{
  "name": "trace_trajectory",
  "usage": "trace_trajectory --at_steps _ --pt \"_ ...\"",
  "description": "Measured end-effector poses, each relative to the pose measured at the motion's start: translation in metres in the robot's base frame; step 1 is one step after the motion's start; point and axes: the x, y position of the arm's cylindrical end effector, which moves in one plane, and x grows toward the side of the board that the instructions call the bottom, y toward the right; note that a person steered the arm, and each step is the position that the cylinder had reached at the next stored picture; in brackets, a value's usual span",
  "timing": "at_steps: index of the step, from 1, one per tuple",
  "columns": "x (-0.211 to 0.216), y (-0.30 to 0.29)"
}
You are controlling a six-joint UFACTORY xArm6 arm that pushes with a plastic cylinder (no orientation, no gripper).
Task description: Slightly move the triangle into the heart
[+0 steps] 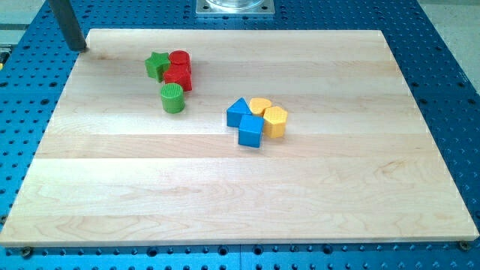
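no claw here, only a rod: a short nudge rightward

there is no claw on this arm, so nothing is open or held. my tip (78, 49) stands at the table's (225, 195) top left corner, well apart from every block. i'd pass below the green star (157, 65) and green cylinder (172, 98) (don't clip them), reach the blue triangle's (238, 112) left side, then push briefly right. the yellow heart (260, 106) seems already touching.

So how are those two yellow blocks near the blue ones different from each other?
The yellow heart is lobed and sits nearer the view's top; the yellow hexagonal block has flat sides and sits lower, to the view's right. The heart looks flatter and smaller, the hexagonal block taller. The heart adjoins the blue triangle, the hexagonal block the blue cube. Both share one yellow colour.
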Motion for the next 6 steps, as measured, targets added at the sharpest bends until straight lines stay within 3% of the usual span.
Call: trace_trajectory --at_steps 1,3,5,6 --pt "0.020 0.000" --pt "0.230 0.033" --pt "0.242 0.215" --pt "0.242 0.244"
